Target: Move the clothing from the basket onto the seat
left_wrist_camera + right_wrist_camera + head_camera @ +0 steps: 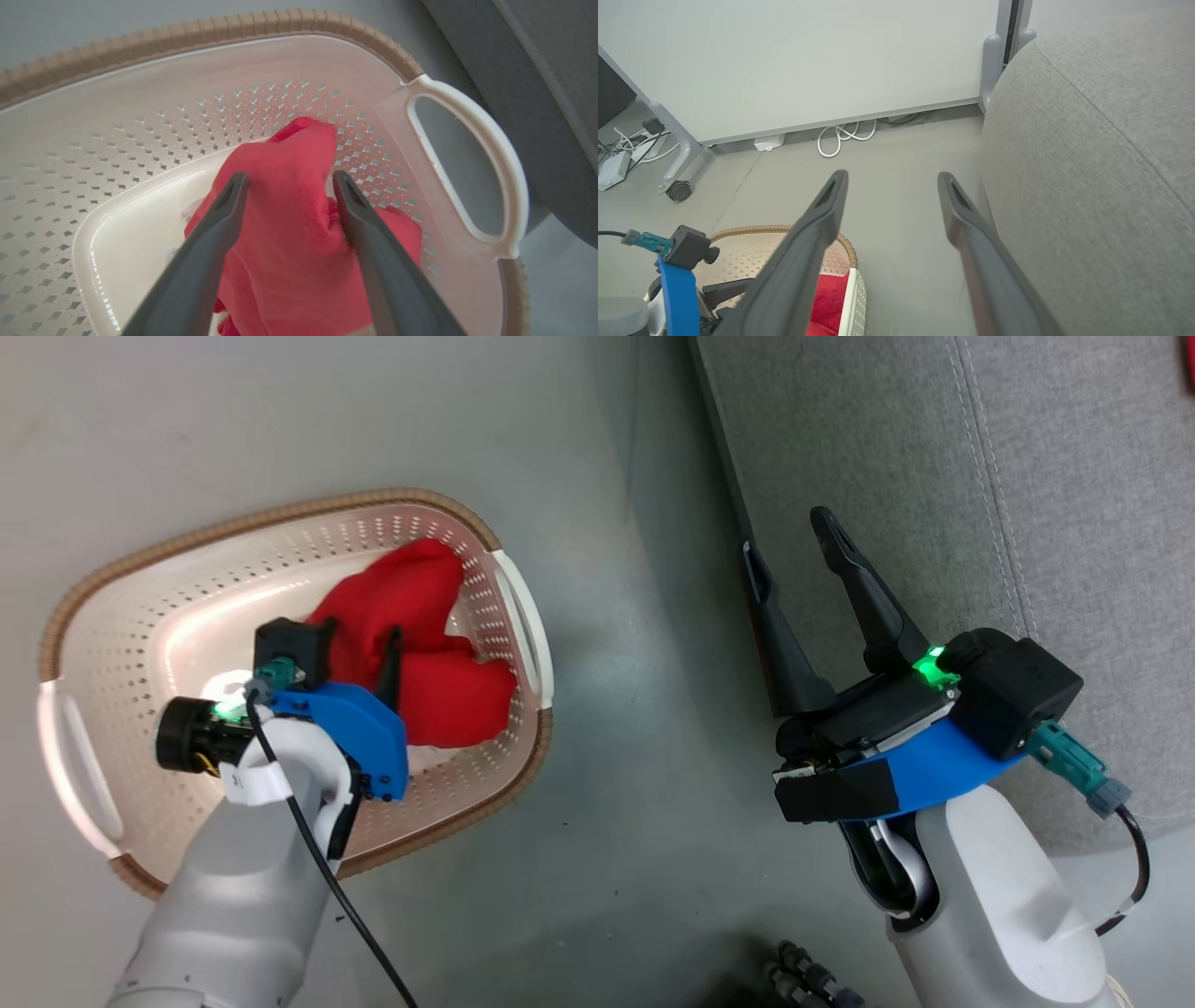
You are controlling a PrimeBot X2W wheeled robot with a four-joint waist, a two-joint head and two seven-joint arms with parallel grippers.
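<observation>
One basket (280,513), one seat (1074,523), two grippers (289,177) (787,534)

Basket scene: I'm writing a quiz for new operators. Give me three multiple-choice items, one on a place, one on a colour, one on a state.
1. Where is the clothing? A in the basket; B draped over its handle; C beneath it.
2. What colour is the clothing? A blue; B red; C green.
3. How is the left gripper? A shut on fabric; B open; C shut, empty.
Answers: 1 A, it lies inside the perforated wall; 2 B, the fabric is bright red; 3 B, its fingers stand apart over the fabric.
</observation>
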